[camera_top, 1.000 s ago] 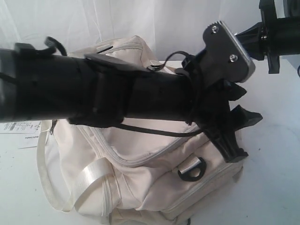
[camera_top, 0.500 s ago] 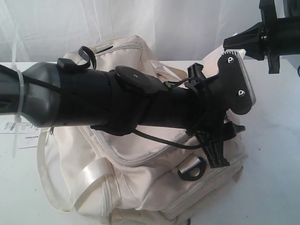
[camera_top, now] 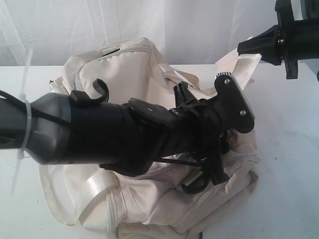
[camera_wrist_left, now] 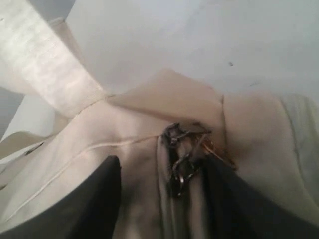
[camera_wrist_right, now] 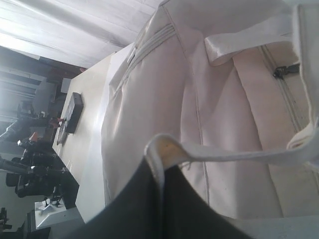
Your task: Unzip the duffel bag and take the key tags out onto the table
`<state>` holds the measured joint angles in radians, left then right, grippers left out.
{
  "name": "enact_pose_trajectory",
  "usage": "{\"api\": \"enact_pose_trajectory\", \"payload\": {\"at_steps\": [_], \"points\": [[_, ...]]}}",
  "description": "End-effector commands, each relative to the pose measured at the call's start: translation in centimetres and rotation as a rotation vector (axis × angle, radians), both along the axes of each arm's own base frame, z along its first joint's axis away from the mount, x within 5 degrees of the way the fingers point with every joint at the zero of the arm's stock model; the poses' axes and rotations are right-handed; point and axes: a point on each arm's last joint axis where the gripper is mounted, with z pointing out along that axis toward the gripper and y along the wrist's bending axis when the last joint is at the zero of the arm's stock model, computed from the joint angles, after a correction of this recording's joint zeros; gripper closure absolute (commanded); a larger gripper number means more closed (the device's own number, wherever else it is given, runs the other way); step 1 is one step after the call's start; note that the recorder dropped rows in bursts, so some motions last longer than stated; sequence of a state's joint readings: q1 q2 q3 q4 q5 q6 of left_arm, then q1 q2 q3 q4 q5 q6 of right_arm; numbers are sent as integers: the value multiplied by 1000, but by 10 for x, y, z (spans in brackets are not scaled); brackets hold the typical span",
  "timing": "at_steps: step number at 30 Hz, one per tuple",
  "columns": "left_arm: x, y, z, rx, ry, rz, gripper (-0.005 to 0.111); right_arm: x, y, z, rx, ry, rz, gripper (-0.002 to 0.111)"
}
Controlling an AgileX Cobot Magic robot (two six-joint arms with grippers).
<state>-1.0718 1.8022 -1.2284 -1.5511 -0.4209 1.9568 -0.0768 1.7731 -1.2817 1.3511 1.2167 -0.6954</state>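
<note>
Squarely on the white table (camera_top: pixel 289 149), well inside its edges: the cream duffel bag (camera_top: pixel 129 74), slumped and rumpled, glossy webbing looping down its near side. Stretched across the bag from the left, the black left arm (camera_top: pixel 99 134), a white cable tie (camera_top: pixel 22 119) round its thick end, wrist dipped over the bag's right end just above a black D-ring (camera_top: pixel 197 186). Wide apart, the left fingers (camera_wrist_left: pixel 94 204) — one dark tip on either side of a cream zipper line, straddling the metal zipper pull (camera_wrist_left: pixel 182 159) and pinching nothing. Contact with the fabric: impossible to tell from the left wrist view. Past the pull, a flat band of webbing rising off the bag's end, white table beyond. High at the right, the right arm (camera_top: pixel 294 40), with the right fingers (camera_wrist_right: pixel 129 209) pressed tight together on a fold of cream strap (camera_wrist_right: pixel 224 155) — strap lifted clear of the bag, rising from its far right end. Beyond that grip, in the right wrist view, a broad cream side panel, a stitched seam and a dark zipper pull (camera_wrist_right: pixel 285 71) at one end of its own zipper line.
</note>
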Motion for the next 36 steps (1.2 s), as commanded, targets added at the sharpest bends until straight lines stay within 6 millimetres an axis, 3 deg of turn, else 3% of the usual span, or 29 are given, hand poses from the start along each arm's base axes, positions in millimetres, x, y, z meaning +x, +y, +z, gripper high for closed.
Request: {"api": "enact_pose_trajectory", "payload": {"at_steps": [1, 6, 12, 19, 27, 36], "points": [[-2, 6, -3, 151, -125, 72, 52, -2, 0, 8, 21, -16, -6, 108], [-17, -4, 4, 149, -155, 85, 56, -2, 0, 7, 19, -18, -4, 108], [-32, -17, 23, 112, -202, 100, 82, -2, 0, 7, 16, -27, -1, 108], [-29, -18, 40, 89, -240, 174, 105, -2, 0, 7, 14, -27, 0, 108], [-28, -20, 49, 54, -220, 202, 105, -2, 0, 7, 13, -27, 0, 108], [-39, -19, 48, 41, -147, 238, 79, -2, 0, 6, -4, -38, 10, 108]]}}
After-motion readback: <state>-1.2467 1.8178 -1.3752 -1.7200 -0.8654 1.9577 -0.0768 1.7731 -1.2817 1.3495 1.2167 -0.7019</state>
